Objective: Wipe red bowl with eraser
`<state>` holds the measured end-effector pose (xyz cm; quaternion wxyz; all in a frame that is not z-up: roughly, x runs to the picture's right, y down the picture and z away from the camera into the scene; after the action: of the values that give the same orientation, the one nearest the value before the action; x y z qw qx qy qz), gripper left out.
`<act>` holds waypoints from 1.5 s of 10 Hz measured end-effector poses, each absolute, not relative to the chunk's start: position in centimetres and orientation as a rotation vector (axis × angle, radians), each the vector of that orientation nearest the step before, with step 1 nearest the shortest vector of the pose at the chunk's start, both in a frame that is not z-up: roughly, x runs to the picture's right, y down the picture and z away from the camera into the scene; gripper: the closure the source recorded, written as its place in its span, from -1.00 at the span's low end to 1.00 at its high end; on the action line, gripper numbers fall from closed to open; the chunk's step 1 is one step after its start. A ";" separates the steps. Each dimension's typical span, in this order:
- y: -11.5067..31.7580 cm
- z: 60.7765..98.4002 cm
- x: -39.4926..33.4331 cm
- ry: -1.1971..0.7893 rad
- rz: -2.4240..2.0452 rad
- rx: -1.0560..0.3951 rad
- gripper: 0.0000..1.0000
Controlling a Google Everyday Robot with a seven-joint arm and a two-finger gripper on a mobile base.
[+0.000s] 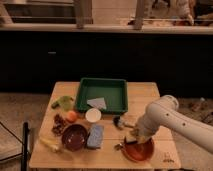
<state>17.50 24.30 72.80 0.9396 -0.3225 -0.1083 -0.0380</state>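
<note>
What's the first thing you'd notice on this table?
The big white robot arm on the right bends down, with its gripper at the red bowl at the front right. Next comes the green tray in the middle at the back, with a grey cloth in it.

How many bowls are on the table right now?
2. The red bowl sits at the front right, under the robot's hand; the maroon bowl is front left, beside the blue pad. A small white round dish behind them could be a third.

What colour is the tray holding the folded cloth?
The rectangular tray is green, camera view. The end effector is at the round orange-red bowl.
</note>
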 end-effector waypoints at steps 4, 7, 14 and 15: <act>26.5 71.8 15.6 -0.273 -0.167 -0.689 1.00; 29.3 70.3 16.3 -0.281 -0.185 -0.723 1.00; 29.1 70.7 24.7 -0.198 -0.043 -0.725 1.00; 28.6 71.1 25.2 -0.188 -0.027 -0.720 1.00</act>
<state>25.24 28.58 71.09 0.9315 -0.3516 -0.0918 -0.0130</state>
